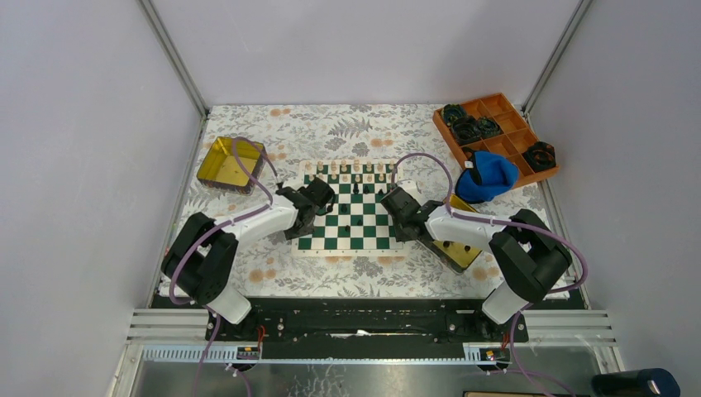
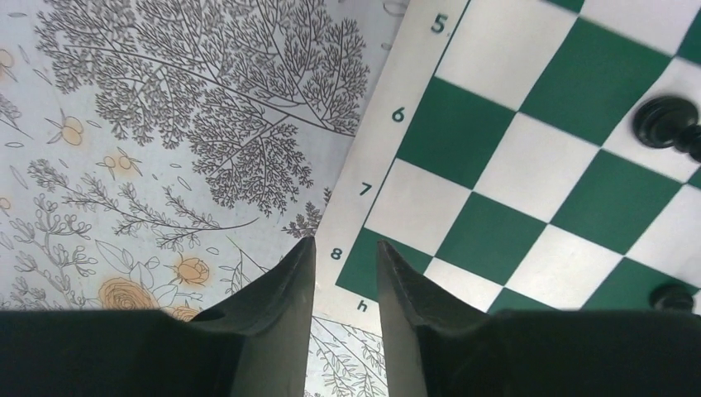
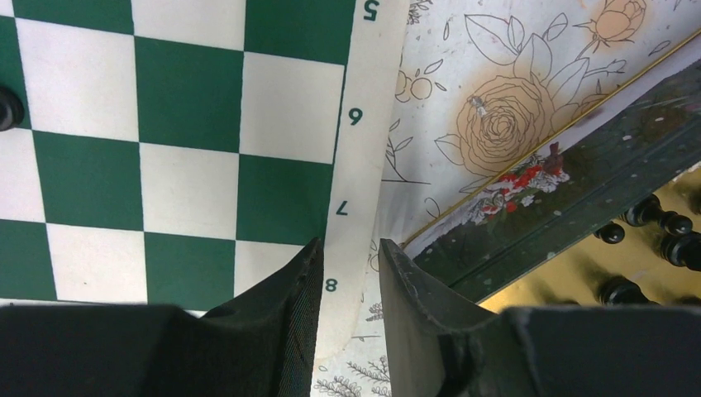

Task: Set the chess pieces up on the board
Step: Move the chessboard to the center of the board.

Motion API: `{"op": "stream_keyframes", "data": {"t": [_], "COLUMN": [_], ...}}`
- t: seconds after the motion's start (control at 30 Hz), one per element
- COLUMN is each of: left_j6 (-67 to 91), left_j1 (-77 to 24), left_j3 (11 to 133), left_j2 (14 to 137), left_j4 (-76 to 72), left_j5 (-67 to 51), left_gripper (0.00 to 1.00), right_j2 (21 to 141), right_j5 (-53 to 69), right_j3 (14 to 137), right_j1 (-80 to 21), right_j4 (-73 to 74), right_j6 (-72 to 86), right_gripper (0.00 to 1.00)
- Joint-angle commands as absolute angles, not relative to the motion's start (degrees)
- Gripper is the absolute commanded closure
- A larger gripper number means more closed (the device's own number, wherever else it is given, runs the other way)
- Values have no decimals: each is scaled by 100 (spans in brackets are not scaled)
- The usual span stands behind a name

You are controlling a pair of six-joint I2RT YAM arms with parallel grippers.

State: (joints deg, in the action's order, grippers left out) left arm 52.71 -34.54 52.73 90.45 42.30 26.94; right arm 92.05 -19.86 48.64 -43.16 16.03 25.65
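Green board (image 2: 529, 174), corner beneath left claw (image 2: 345, 255)

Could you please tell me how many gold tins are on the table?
2. One gold tin sits left of the board, beyond the left arm; the other lies right of the board, partly covered by the right arm.
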Motion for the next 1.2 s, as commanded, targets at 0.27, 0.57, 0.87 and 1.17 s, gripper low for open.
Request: {"op": "stream_keyframes", "data": {"t": [0.27, 0.57, 0.87, 1.17], "left_j6": [4946, 4534, 4197, 4125], "left_j1": [-3227, -3022, -2878, -2748], "left_j3": [6195, 6465, 6182, 6032], "left_j2": [8689, 8465, 7699, 7347], "left_j4": [4791, 4630, 4251, 4229], "left_j5": [3039, 3108, 3111, 3006], "left_gripper": [58, 46, 27, 25], "right_j2": [9006, 9272, 9273, 9231], "right_j5": [-2154, -2483, -2561, -2392], "right_j3": [5370, 5564, 5471, 5502], "right_j1": [-4377, -4340, -3876, -3744], "right_j4": [2149, 2162, 2304, 2241], "right_j6": [2469, 2427, 2427, 2277], "right_gripper": [61, 61, 62, 62]}}
